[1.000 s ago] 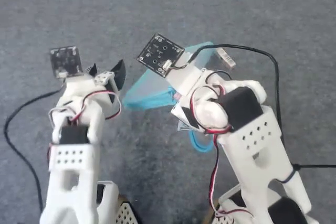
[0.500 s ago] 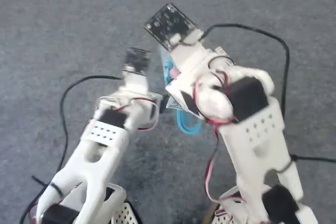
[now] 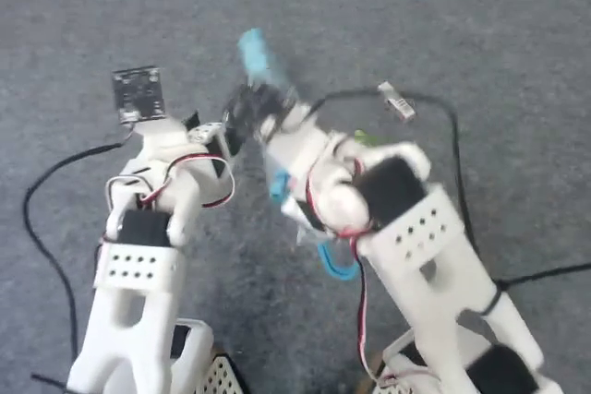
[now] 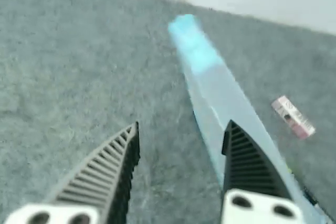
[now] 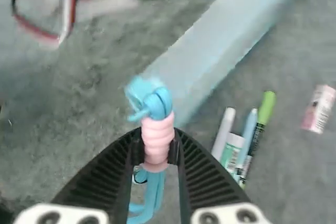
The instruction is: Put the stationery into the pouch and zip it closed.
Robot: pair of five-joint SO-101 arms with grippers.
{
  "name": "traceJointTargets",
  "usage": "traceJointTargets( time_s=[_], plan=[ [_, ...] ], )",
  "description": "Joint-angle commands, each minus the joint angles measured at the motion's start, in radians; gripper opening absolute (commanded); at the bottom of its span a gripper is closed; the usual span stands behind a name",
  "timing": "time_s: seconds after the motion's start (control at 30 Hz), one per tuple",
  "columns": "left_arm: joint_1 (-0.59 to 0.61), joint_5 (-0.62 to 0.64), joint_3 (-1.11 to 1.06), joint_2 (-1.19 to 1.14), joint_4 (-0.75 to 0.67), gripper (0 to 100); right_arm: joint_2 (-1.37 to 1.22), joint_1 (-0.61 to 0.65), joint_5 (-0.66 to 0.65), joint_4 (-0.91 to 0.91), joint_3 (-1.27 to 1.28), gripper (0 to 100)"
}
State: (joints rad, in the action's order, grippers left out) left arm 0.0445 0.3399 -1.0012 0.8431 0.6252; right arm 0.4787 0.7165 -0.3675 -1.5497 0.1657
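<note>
Pouch stretches away from my right claw, clamped on its pink zipper pull; my left claw gapes open just beside the pouch. Three pens and an eraser lie on the bench near the pouch.

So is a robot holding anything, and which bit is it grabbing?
The right gripper pinches the pouch by its pink pull tag; the left gripper is open and holds nothing.
</note>
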Motion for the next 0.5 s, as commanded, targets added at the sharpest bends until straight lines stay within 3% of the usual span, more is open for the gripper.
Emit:
traceJointTargets(
  time_s=[0.0, 0.13, 0.47],
  plan=[
    [0.018, 0.025, 0.002, 0.077, 0.005, 25, 0.147, 0.012, -0.029, 0.13, 0.253, 0.7],
    [-0.003, 0.023, -0.005, 0.087, 0.006, 25, 0.211, 0.015, -0.046, 0.243, 0.446, 0.7],
    [-0.002, -0.049, -0.071, 0.095, 0.005, 25, 0.143, 0.073, -0.009, 0.283, 0.46, 0.7]
  ],
)
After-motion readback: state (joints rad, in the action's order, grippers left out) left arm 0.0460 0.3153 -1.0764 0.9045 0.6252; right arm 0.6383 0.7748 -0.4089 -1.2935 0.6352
